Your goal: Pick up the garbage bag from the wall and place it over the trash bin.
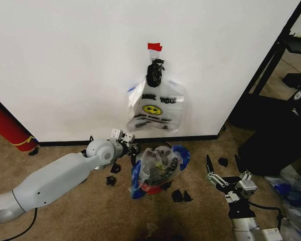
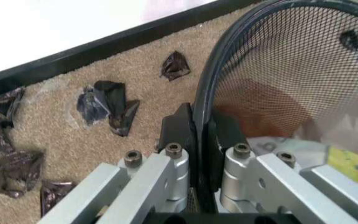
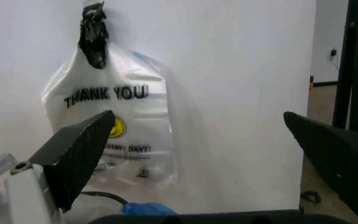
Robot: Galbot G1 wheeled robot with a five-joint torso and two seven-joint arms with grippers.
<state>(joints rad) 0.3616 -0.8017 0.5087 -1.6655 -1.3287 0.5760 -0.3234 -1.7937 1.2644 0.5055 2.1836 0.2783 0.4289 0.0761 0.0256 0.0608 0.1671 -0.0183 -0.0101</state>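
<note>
The garbage bag [image 1: 155,106], white with "THANK YOU" print and a yellow smiley, hangs from a hook on the wall [image 1: 65,60] under red tape [image 1: 154,46]; it also faces the right wrist camera [image 3: 113,126]. Below it on the carpet stands the trash bin [image 1: 149,188], black mesh [image 2: 278,60] with a red base, holding a crumpled blue-striped bag [image 1: 160,163]. My left gripper [image 1: 131,145] is at the bin's left side, shut on its rim [image 2: 203,128]. My right gripper [image 1: 224,179] hovers high to the bin's right, open [image 3: 207,140] and pointing at the wall.
Black plastic scraps [image 1: 180,196] [image 2: 107,105] litter the carpet around the bin. A red cylinder [image 1: 7,125] leans at the left. A black rack [image 1: 278,55] and a big black bag [image 1: 276,143] crowd the right. A black baseboard [image 2: 104,46] runs along the wall.
</note>
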